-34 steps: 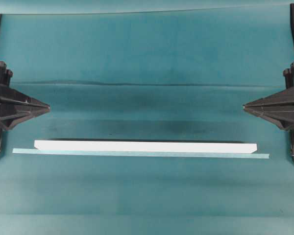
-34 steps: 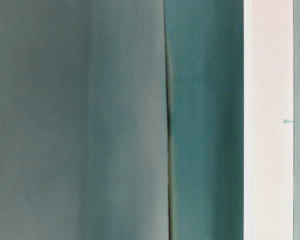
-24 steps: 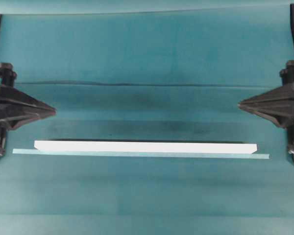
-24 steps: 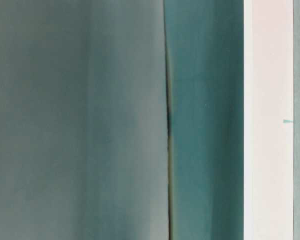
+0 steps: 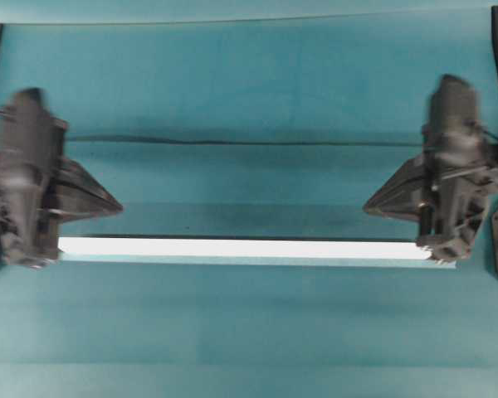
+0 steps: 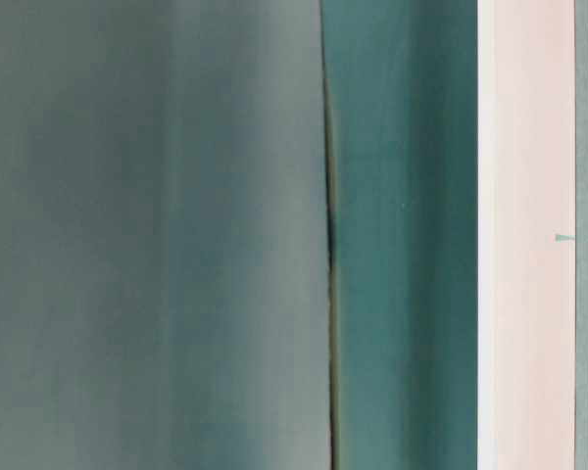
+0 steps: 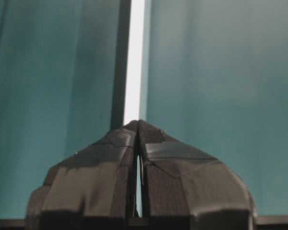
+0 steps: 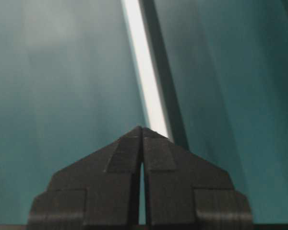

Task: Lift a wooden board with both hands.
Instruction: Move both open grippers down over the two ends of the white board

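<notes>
The wooden board point(image 5: 241, 248) is lying flat on the teal surface point(image 5: 249, 332), running left to right across most of the overhead view, with a thin pale teal strip point(image 5: 257, 261) lying just beside its near edge along its length. The left hand point(image 5: 116, 209) is pointing inward from the left side, its tip sitting a little above the board's left end in that view, and the bulky black wrist housing behind it is blurring over the board's left end. The right hand point(image 5: 367, 207) is pointing inward from the right side in the same manner, its housing overlapping the board's right end. In the left wrist view the left hand point(image 7: 138, 122) is clenched, its two fingers pressing together at the tip with nothing between them, and the board point(image 7: 134, 57) is stretching away ahead of it as a bright band. In the right wrist view the right hand point(image 8: 141, 128) is likewise clenched on nothing, with the board point(image 8: 146, 81) running away at a slight slant just past its tip. In the table-level view the board point(image 6: 524, 235) is showing as a pale upright band.
</notes>
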